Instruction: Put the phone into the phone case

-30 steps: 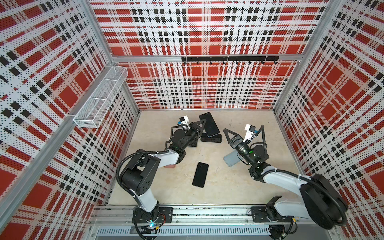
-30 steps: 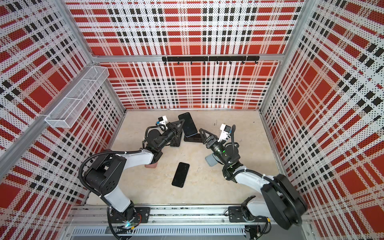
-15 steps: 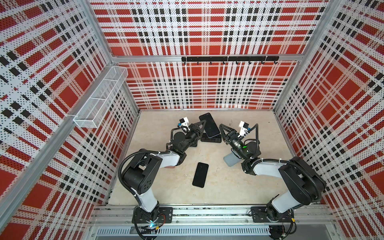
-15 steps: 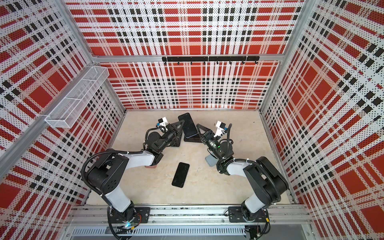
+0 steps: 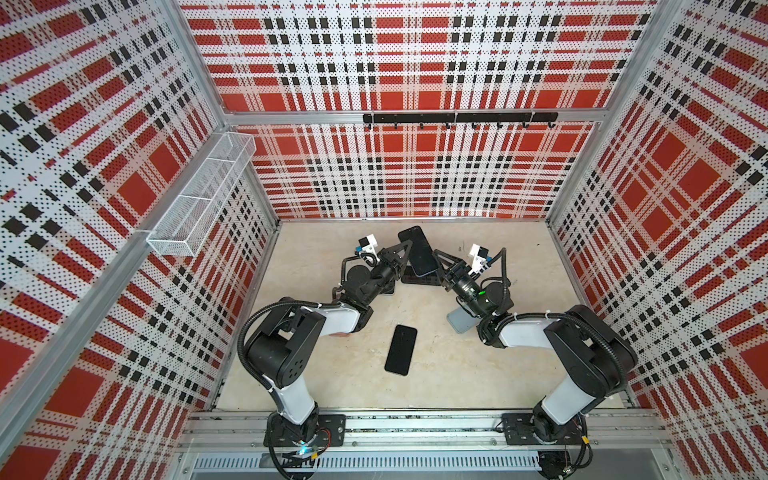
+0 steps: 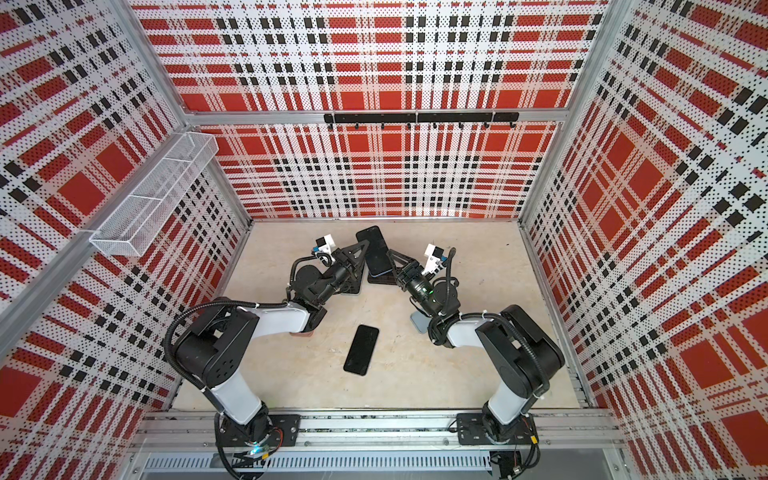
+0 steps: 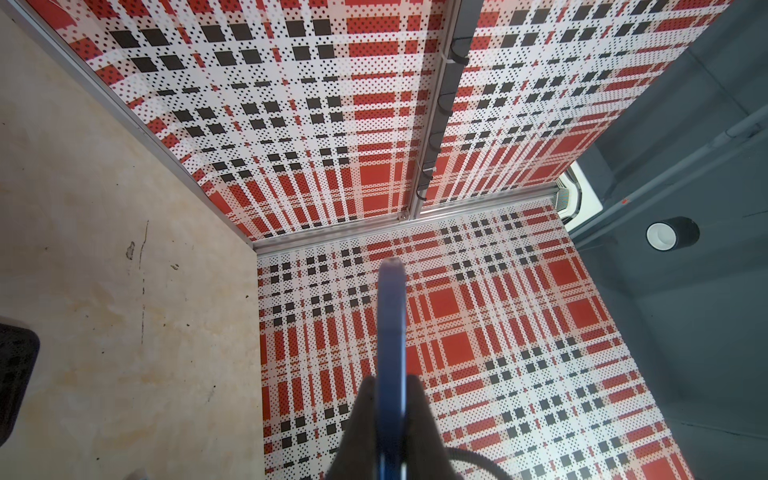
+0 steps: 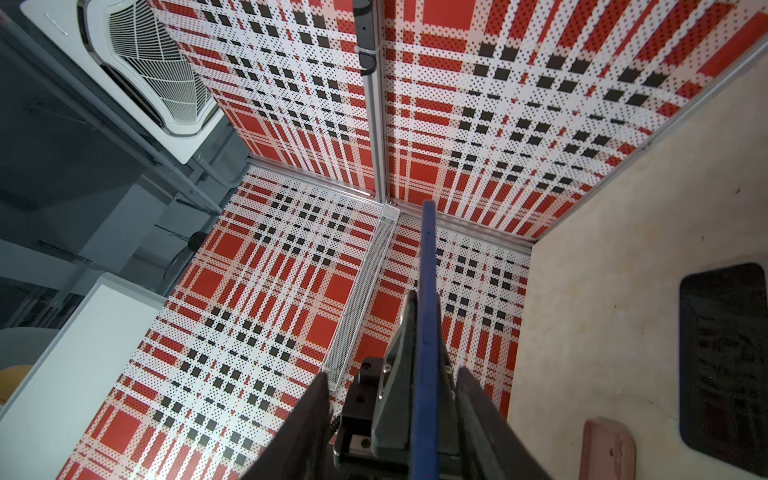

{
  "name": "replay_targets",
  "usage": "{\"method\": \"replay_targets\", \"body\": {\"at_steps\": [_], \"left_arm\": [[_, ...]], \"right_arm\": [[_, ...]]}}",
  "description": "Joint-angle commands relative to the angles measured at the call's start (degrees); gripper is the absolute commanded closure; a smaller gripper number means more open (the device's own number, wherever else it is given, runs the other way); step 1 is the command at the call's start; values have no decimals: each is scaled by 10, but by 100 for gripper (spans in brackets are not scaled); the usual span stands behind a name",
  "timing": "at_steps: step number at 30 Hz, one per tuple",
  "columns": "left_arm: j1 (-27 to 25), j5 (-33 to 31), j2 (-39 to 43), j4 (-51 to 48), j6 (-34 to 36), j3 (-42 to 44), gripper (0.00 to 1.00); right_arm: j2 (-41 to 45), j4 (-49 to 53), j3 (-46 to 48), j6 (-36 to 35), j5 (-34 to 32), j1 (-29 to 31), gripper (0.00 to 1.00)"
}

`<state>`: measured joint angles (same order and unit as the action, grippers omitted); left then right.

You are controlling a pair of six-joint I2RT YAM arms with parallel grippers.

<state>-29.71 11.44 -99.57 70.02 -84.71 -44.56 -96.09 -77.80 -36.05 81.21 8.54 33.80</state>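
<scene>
Far back over the tabletop [image 5: 353, 386], the left hand [image 5: 408, 254] grips the lifted phone [image 5: 419, 249], likely so the open right hand [image 5: 437, 266] can grab its other side.

The floor [image 5: 519, 353] is a matt beige sheet that looks like stone, mottled and scuffed. The wall panels [image 5: 415, 187] are perforated sheet with a matt plaid print, and the frame rails [image 5: 291, 118] are bare brushed metal. At the upper left of both top views, the basket [image 5: 201, 197] is white-coated wire mesh. The hook rail [image 5: 457, 117] is matt black.

The held phone [image 5: 419, 249] has a glossy black face and, in both wrist views, a smooth satin blue edge. The phone on the floor [image 5: 401, 350] is glossy black. The black phone case [image 8: 727, 365] is dull with a faint sheen, and the pink case [image 8: 609, 449] looks matt and rubbery. The left arm [image 5: 338, 320] and right arm [image 5: 523, 334] have smooth white plastic shells and matt black joints.
</scene>
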Motion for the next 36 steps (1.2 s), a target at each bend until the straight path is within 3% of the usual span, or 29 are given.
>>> {"method": "replay_targets", "body": {"at_steps": [1, 16, 20, 26, 30, 32, 36], "left_arm": [[-3, 9, -3, 54, 10, -15, 100], [-4, 7, -13, 61, 11, 1, 100], [-3, 8, -5, 60, 20, 4, 99], [0, 2, 12, 57, 36, 20, 45], [16, 9, 37, 41, 44, 44, 31], [33, 22, 62, 14, 51, 63, 0], [74, 54, 152, -136, 71, 105, 1]], "right_arm": [[-9, -35, -18, 25, 17, 4, 60], [-4, -36, -14, 12, 16, 5, 96], [2, -36, -8, 3, 7, 5, 100], [20, -35, 4, -15, 3, -6, 100], [47, -35, 24, -38, 10, -30, 100], [62, -35, 38, -45, 23, -51, 100], [90, -30, 74, -55, 48, -95, 100]]}}
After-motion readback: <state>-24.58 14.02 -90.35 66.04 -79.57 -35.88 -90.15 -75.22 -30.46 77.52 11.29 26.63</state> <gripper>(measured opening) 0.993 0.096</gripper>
